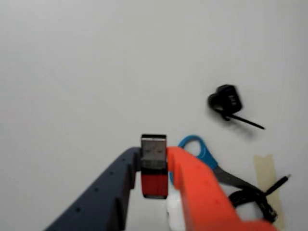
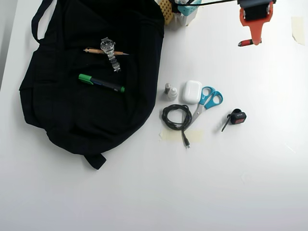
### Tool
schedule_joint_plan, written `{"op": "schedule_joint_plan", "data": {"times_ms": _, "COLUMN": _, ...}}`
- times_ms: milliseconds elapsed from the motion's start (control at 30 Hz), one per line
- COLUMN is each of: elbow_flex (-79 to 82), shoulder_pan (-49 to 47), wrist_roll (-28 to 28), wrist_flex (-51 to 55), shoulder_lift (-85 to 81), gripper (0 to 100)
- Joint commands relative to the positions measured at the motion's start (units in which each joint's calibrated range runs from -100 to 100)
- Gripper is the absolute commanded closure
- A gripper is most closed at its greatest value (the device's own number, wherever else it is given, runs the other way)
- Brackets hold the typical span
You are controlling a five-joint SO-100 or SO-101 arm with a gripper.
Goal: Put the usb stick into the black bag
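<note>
USB stick (image 1: 154, 166) held aloft in the gripper (image 1: 154, 168), well clear of the black bag (image 2: 72, 106).

In the wrist view the stick stands upright between a dark blue finger (image 1: 103, 197) and an orange finger (image 1: 197, 192), jaws narrowed onto its red body, silver end upward, above the white table (image 1: 96, 72). The overhead view puts the gripper (image 2: 247, 43) near the top right, the red stick (image 2: 246, 43) at its tip. Blue-handled scissors (image 2: 207, 102), a coiled black cable (image 2: 176, 118), a white earbud case (image 2: 191, 91) and a small black-and-red gadget (image 2: 237, 117) lie mid-table. On the bag at left rest a green marker (image 2: 102, 83), a wristwatch (image 2: 110, 52) and a pencil (image 2: 94, 50).
</note>
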Motion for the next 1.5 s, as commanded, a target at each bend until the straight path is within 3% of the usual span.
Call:
{"op": "schedule_joint_plan", "data": {"times_ms": 0, "elbow_flex": -1.7, "shoulder_pan": 0.3, "wrist_roll": -4.2, "wrist_flex": -1.9, "shoulder_lift": -3.7, "gripper": 98}}
{"op": "schedule_joint_plan", "data": {"times_ms": 367, "elbow_flex": 3.6, "shoulder_pan": 0.4, "wrist_roll": -4.7, "wrist_flex": -4.8, "shoulder_lift": -9.0, "gripper": 98}}
{"op": "schedule_joint_plan", "data": {"times_ms": 800, "elbow_flex": 4.2, "shoulder_pan": 7.4, "wrist_roll": -5.2, "wrist_flex": -7.0, "shoulder_lift": -9.9, "gripper": 98}}
{"op": "schedule_joint_plan", "data": {"times_ms": 1067, "elbow_flex": 4.3, "shoulder_pan": 14.1, "wrist_roll": -14.8, "wrist_flex": -11.5, "shoulder_lift": -11.6, "gripper": 98}}
{"op": "schedule_joint_plan", "data": {"times_ms": 1467, "elbow_flex": 12.4, "shoulder_pan": 33.2, "wrist_roll": -19.0, "wrist_flex": -13.2, "shoulder_lift": -23.1, "gripper": 98}}
